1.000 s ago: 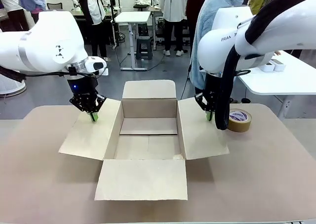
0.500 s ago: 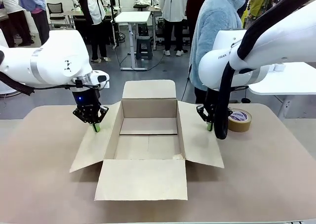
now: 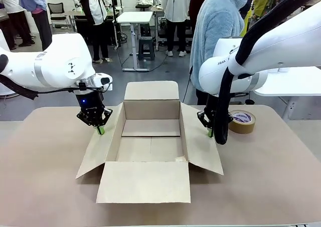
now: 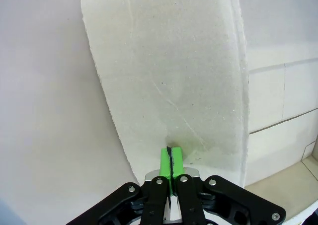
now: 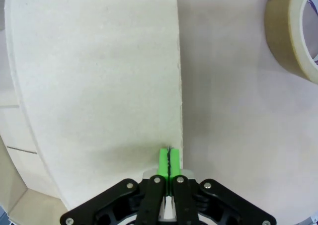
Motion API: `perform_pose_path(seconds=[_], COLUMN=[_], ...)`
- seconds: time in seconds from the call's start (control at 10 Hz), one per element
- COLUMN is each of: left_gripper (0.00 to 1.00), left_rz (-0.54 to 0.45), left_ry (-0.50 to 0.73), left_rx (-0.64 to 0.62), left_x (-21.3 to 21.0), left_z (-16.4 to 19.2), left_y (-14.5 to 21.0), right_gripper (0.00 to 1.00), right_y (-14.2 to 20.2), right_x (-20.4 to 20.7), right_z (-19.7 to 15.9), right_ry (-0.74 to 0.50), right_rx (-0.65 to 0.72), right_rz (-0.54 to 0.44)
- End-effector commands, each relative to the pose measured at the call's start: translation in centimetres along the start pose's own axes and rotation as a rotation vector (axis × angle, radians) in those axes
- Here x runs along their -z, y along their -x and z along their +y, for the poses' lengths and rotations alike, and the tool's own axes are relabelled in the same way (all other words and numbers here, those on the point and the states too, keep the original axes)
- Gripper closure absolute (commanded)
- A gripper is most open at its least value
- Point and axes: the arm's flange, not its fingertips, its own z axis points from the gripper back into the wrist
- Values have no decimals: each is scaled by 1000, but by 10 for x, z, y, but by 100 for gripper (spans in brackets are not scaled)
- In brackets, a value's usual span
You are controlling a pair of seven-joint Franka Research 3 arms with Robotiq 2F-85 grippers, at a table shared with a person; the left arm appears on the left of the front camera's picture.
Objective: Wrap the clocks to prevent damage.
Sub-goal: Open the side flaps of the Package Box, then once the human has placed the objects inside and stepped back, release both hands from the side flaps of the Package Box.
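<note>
Frontally, the left pincer point(image 3: 100, 130) is shut and pressing down on the left flap point(image 3: 98, 149) of the cardboard box point(image 3: 150, 110). The right pincer point(image 3: 210, 133) is pressing likewise on the right flap point(image 3: 200, 144), and both flaps are tilted down. The tape roll point(image 3: 242, 122) sits just outboard of the right pincer, seemingly apart from it, though that gap is hard to judge here. Where the clocks lie I cannot tell. From the left wrist, the pads point(image 4: 165, 160) rest on the flap's flat face, with bare table point(image 4: 44, 111) to one side. From the right wrist, the fingertips point(image 5: 163, 160) press on the flap's face near its rim. Such a press could slip and let a flap spring back, and an outward swing would strike the roll. Inward of both pincers, over the box, the way looks open.
</note>
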Motion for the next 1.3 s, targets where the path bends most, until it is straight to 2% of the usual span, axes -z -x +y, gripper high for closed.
perform_pose_path(seconds=[0.0, 1.2], left_gripper=[99, 99], left_rz=[11, 11], left_ry=[-13, -13], left_rx=[6, 6], left_x=[4, 4], left_z=[1, 1], left_y=[1, 1], right_gripper=[99, 99], right_y=[1, 1], right_x=[1, 1], right_z=[-1, -1], right_ry=[9, 9], right_rx=[-12, -12], right_rz=[-4, -4])
